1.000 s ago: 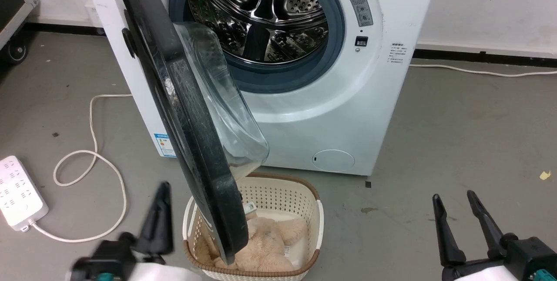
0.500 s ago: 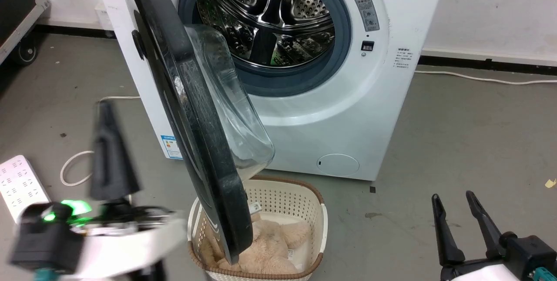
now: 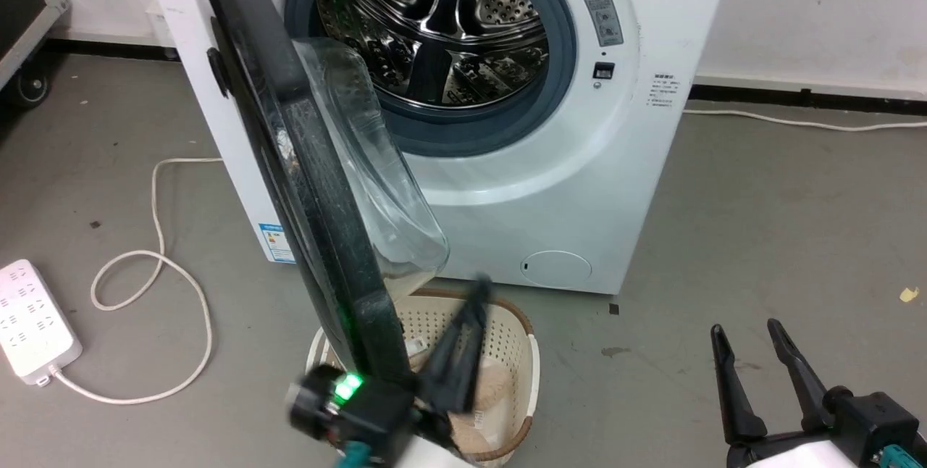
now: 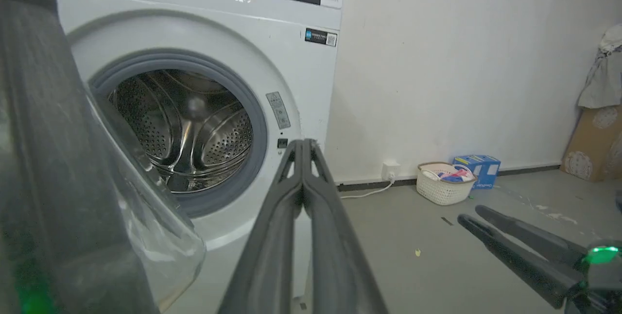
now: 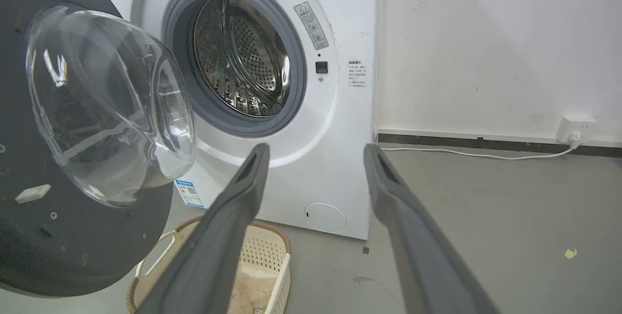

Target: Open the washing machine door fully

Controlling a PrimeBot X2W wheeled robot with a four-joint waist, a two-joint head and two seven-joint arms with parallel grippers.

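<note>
The washing machine door [image 3: 319, 200] stands swung out about square to the machine front, edge-on in the head view, its black rim over the basket. Its clear glass bowl [image 3: 376, 185] bulges to the right. In the right wrist view the door [image 5: 29, 236] and its bowl [image 5: 107, 105] face me at left. My left gripper [image 3: 478, 290] is shut, empty and motion-blurred, just right of the door's lower edge, on the bowl side. In the left wrist view the shut left gripper [image 4: 303, 145] points at the machine, the door [image 4: 48, 158] close at left. My right gripper [image 3: 746, 330] [image 5: 316, 151] hangs open at lower right.
A white woven basket [image 3: 532, 374] holding a beige plush toy [image 3: 496, 377] sits under the door's lower edge. The steel drum [image 3: 434, 26] lies open. A power strip [image 3: 29, 323] and looped cable [image 3: 156, 236] lie on the floor at left. There is bare grey floor at right.
My left arm has swung from the door's outer left side across to its right, bowl side, above the basket. The head camera shifted slightly. The door and right gripper look unmoved.
</note>
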